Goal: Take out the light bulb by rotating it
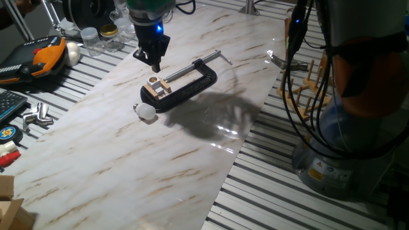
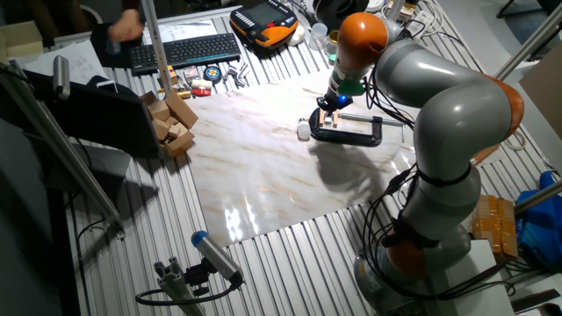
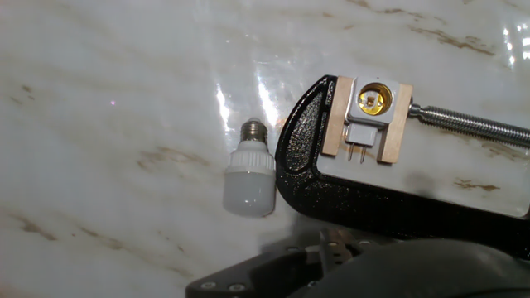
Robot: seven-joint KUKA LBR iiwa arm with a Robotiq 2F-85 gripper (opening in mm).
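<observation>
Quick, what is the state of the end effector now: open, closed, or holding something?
End effector: holding nothing; it hangs above the clamp, and the light bulb lies loose on the table. It is closed.

light bulb on slab | beside clamp

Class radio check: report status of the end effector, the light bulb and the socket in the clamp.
End effector above the clamp, holding nothing. Light bulb out, lying on the marble table beside the clamp. Socket empty. Nothing in the way.
</observation>
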